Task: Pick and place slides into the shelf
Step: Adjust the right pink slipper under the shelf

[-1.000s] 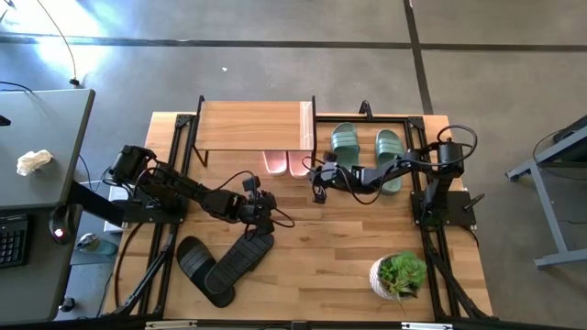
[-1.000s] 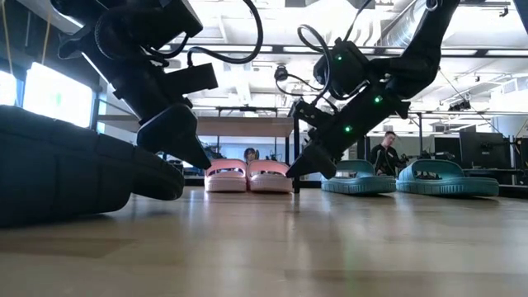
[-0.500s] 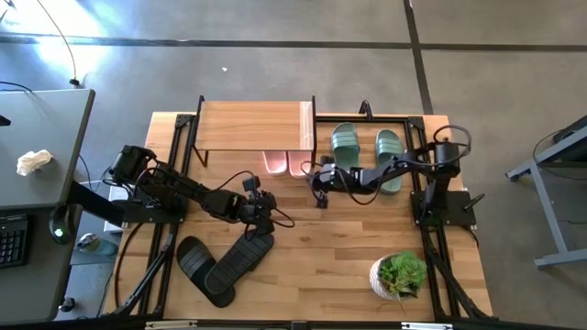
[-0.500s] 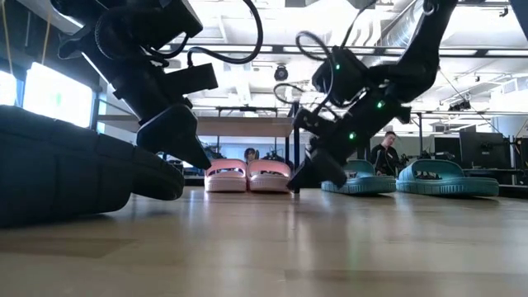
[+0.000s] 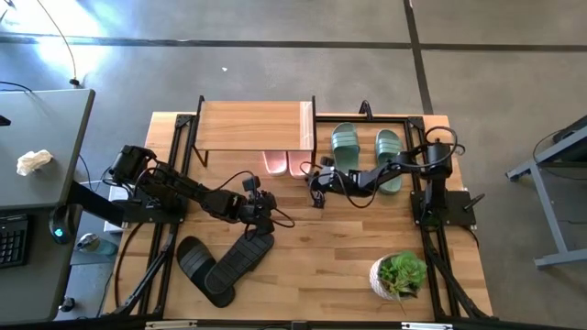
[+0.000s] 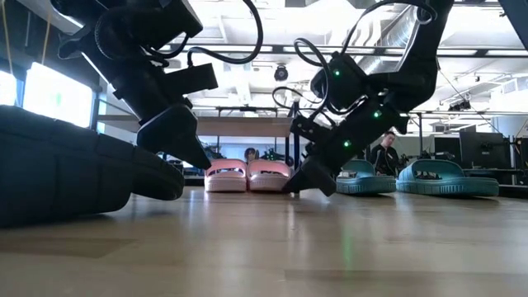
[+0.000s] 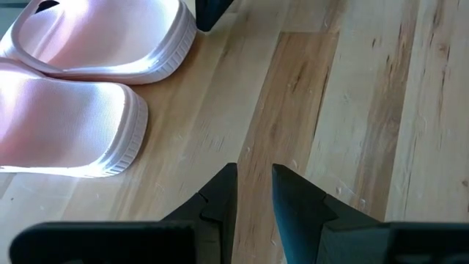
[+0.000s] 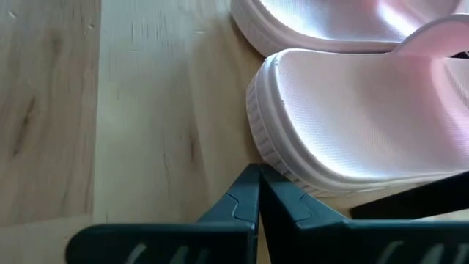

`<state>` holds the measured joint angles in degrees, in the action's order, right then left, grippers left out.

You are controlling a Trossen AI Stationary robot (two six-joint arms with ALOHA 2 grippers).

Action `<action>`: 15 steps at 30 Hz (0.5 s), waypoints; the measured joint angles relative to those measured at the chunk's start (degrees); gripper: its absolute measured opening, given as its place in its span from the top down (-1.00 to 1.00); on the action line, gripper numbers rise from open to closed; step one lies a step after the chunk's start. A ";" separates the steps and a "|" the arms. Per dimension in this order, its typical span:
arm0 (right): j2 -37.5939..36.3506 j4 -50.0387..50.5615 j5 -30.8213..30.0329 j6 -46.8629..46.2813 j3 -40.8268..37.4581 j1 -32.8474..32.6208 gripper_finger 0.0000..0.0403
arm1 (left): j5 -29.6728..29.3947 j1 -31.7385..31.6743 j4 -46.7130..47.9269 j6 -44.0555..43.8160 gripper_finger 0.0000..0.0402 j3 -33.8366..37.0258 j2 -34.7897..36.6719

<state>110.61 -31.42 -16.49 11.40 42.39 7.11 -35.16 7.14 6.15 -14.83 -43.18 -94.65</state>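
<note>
Slides lie in three pairs about the counter (image 5: 348, 247), and the right tool (image 8: 256, 187) sits low against the pink pair (image 5: 286, 163); its fingers (image 8: 242, 198) are pressed together with nothing between them, their tips touching the heel edge of the nearer pink slide (image 8: 366, 125) on the wood; in the high view this tool (image 5: 317, 188) reaches in from the right side of the counter, just in front of the pink heels; in the low view it (image 6: 307, 177) slants down to the board just beside the pink pair (image 6: 247, 176).

The left tool (image 7: 253, 187) hovers over bare wood with its fingers (image 7: 297, 202) a narrow gap apart, holding nothing; two pink heels (image 7: 88, 110) lie near, ahead of it; from above it (image 5: 260, 213) sits mid-counter, just beside the upper end of one black slide (image 5: 240, 259); the other black slide (image 5: 204, 268) crosses under the first at the left front; in the low view a black sole (image 6: 74, 169) fills the left foreground.

The pink pair is tucked under the shelf (image 5: 252, 126) at its right end, heels poking out from beneath the plank; the green pair (image 5: 365, 154) lies side by side on the counter just right of the shelf, not in it; a potted plant (image 5: 400, 275) stands at the front right corner; a person (image 6: 384, 153) shows far off in the room.
</note>
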 joint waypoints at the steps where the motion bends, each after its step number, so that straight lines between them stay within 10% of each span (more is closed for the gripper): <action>1: 0.00 -0.03 -0.54 -0.24 0.00 -0.01 1.00 | 0.00 0.00 0.00 0.00 0.63 0.00 0.00; 15: 0.00 -0.07 -0.15 -4.06 -0.02 1.10 1.00 | 0.04 0.00 0.00 -0.01 0.63 0.00 0.00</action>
<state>110.61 -31.48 -16.64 7.34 42.37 8.22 -35.11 7.14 6.15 -14.84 -43.18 -94.65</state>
